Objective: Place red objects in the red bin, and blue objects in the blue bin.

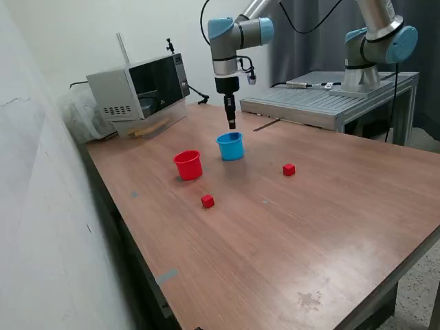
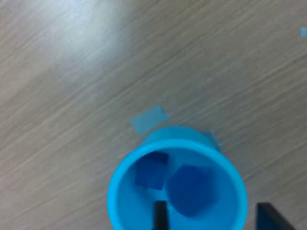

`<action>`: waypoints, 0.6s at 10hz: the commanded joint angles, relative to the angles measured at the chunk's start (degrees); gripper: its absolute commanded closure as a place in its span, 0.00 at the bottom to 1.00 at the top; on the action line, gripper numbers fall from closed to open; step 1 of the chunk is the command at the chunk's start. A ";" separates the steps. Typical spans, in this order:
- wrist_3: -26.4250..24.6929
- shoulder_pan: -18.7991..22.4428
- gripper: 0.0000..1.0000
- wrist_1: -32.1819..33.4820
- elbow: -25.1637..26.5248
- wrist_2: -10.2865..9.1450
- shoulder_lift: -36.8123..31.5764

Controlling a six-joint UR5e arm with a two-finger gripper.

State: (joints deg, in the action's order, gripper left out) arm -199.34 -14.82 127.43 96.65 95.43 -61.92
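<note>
The light-blue cup (image 1: pixel 230 146) stands mid-table, and my gripper (image 1: pixel 232 125) hangs straight above it. In the wrist view the cup's rim (image 2: pixel 120 177) surrounds two dark-blue cubes, one (image 2: pixel 151 170) near the wall and one (image 2: pixel 189 189) beside it that looks larger. My gripper (image 2: pixel 213 220) is open, its fingers (image 2: pixel 159 216) spread over the cup's mouth with nothing between them. The red cup (image 1: pixel 188 165) stands to the exterior view's left of the blue cup. Two red cubes lie on the table, one (image 1: pixel 207 201) in front of the red cup and one (image 1: pixel 289 169) to the exterior view's right.
A microwave (image 1: pixel 141 89) stands at the table's far left corner. A second arm (image 1: pixel 378 41) is mounted on a metal platform (image 1: pixel 330 103) behind the table. A wall runs along the exterior view's left. A bit of blue tape (image 2: pixel 149 118) sticks to the table by the blue cup.
</note>
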 commanded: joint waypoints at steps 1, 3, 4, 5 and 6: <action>0.00 -0.04 0.00 0.01 -0.06 0.02 -0.05; 0.17 -0.21 0.00 0.01 -0.06 0.63 -0.05; 1.31 0.66 0.00 -0.16 0.37 2.55 -0.31; 2.88 1.80 0.00 -0.25 2.29 3.09 -2.31; 5.77 5.38 0.00 -0.34 4.14 3.01 -5.12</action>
State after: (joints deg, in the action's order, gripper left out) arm -196.58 -12.72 127.23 98.56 97.83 -64.09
